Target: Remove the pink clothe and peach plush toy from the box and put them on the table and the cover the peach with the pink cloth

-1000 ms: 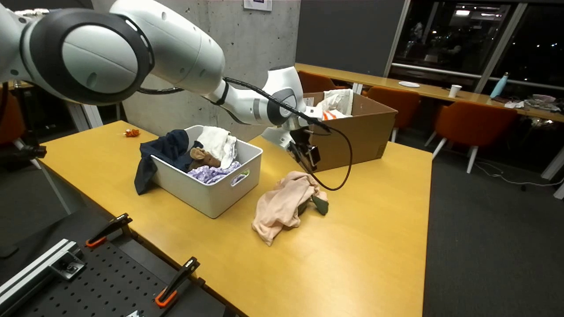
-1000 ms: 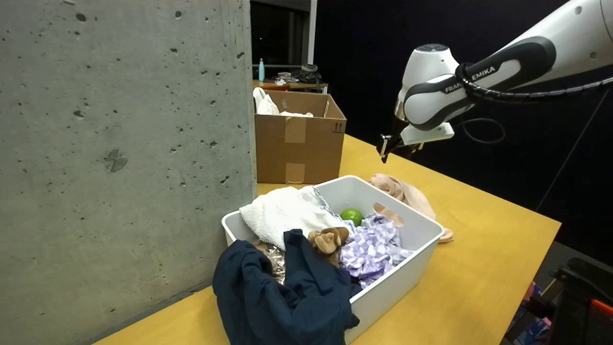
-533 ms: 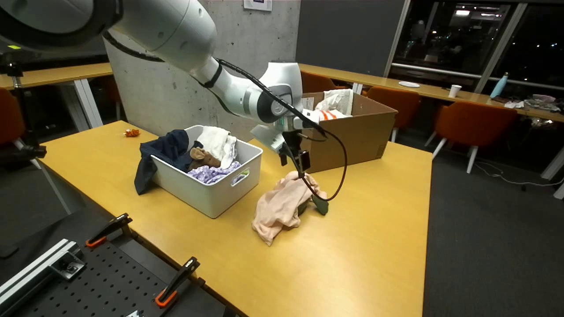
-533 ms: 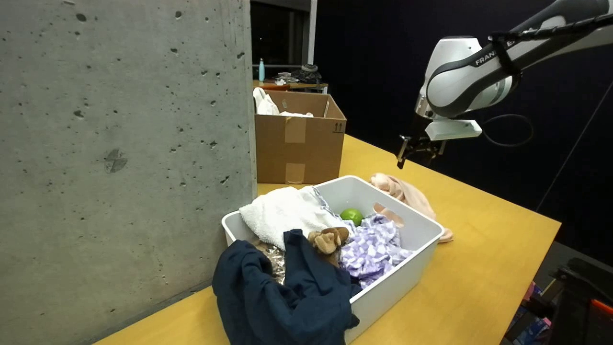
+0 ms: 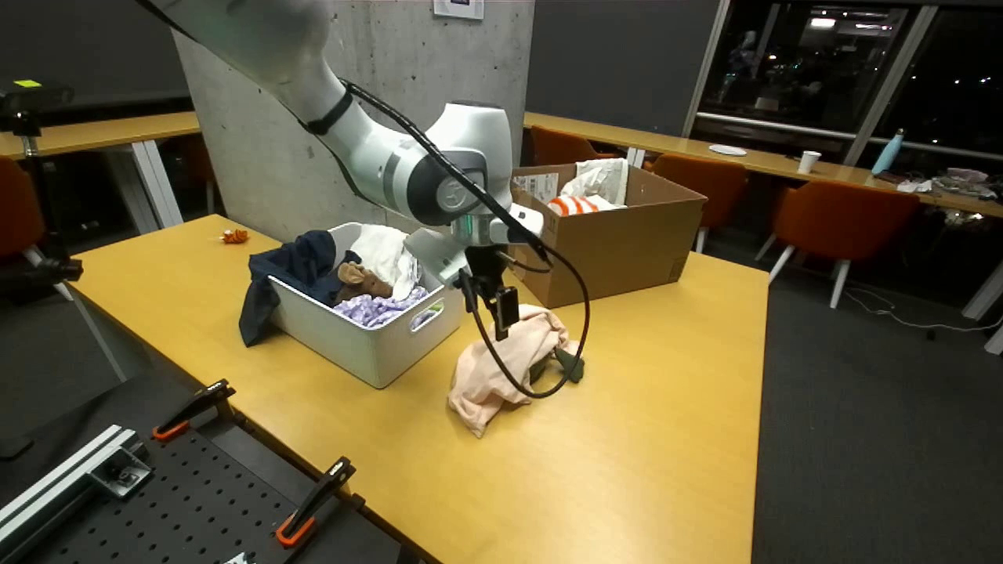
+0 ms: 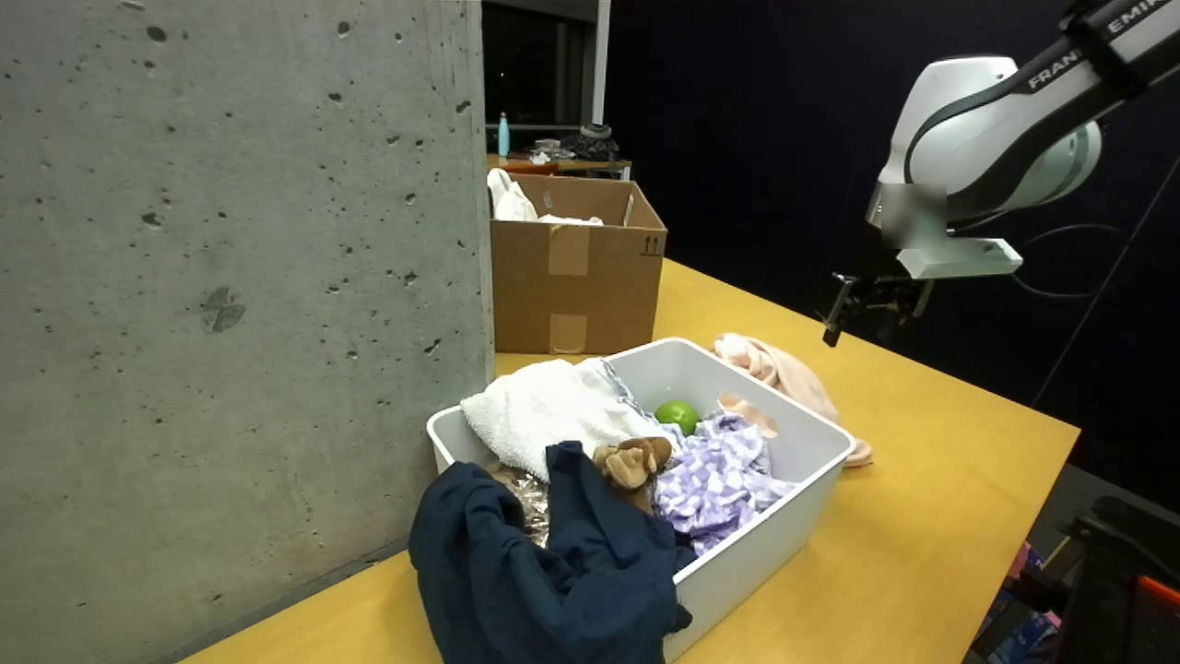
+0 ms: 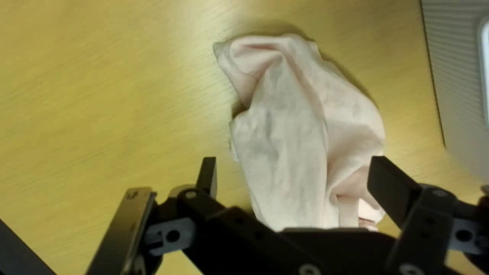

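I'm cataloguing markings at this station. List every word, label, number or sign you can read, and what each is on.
"FRAN": on the robot arm in an exterior view; a black band covers what follows.
"EMI": past that band, running off the picture.
Two upward arrows: on the cardboard box.
Too small or cut off to read: the paper label on that box, the marks on the clamps, the wall placard.
No number is readable.

Free air separates the hand [image 7: 293, 170] from the pink cloth [image 7: 286, 133] below. The pale bin [image 5: 368, 348] stands just beside the cloth, walling off one side, the cardboard box [image 5: 627, 254] another. Away from both, bare worktop [image 5: 650, 439] gives room. A cable [image 5: 587, 313] loops near the hand.
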Robot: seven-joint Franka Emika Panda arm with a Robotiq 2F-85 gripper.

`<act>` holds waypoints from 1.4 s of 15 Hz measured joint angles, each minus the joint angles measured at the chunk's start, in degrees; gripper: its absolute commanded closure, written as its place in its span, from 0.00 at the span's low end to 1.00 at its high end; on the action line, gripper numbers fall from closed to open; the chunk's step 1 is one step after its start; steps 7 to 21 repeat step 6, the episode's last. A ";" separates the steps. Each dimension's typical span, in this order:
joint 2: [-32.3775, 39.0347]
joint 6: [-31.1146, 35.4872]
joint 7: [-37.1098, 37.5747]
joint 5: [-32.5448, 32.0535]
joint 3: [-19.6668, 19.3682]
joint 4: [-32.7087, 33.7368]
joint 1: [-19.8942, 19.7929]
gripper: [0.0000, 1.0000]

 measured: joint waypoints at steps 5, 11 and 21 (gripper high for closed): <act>-8.72 4.72 -0.17 0.00 -0.02 -14.30 -0.07 0.00; -9.85 5.18 -0.19 0.00 -0.02 -16.14 -0.07 0.00; -9.85 5.18 -0.19 0.00 -0.02 -16.14 -0.07 0.00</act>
